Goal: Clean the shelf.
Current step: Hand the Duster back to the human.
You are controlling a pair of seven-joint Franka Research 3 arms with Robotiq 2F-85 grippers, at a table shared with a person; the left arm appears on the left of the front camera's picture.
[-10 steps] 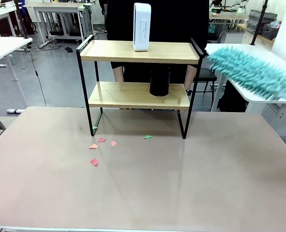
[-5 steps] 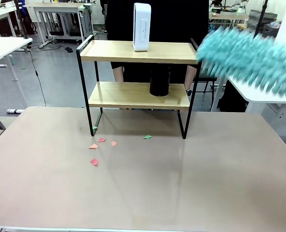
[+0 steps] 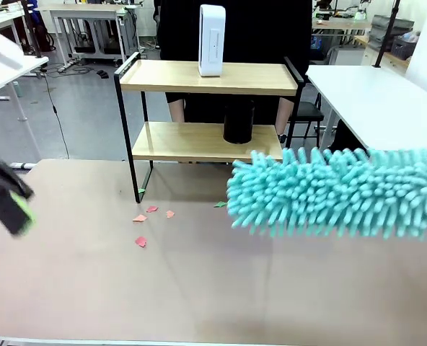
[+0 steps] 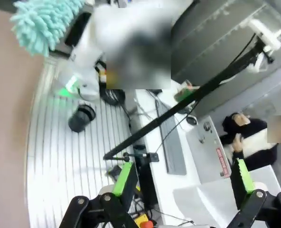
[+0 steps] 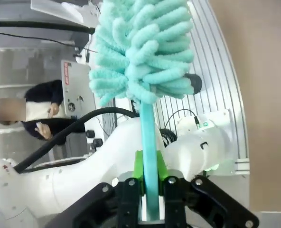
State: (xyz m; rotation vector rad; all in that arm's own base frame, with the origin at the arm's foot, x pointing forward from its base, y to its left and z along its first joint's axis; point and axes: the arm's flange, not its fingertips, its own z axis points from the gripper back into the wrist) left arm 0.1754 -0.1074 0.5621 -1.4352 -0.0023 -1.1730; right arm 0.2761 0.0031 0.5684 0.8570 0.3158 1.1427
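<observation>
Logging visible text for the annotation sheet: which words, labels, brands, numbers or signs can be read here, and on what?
No legible text here.
White device on the shelf top board: any print on its front is too small to read.
Red label on a grey box, left wrist view: blurred, unreadable.

Duster (image 3: 336, 191) swung down & fwd; left claw (image 3: 13, 210) came in.

My left gripper (image 3: 13, 207) is just a dark motion smear at the front view's left edge, so I can't read the fingers there. The teal duster (image 3: 336, 191) runs off the right edge and hides the shelf's (image 3: 206, 77) right front foot. I can't ID the tiny scraps (image 3: 141, 241) either.
</observation>
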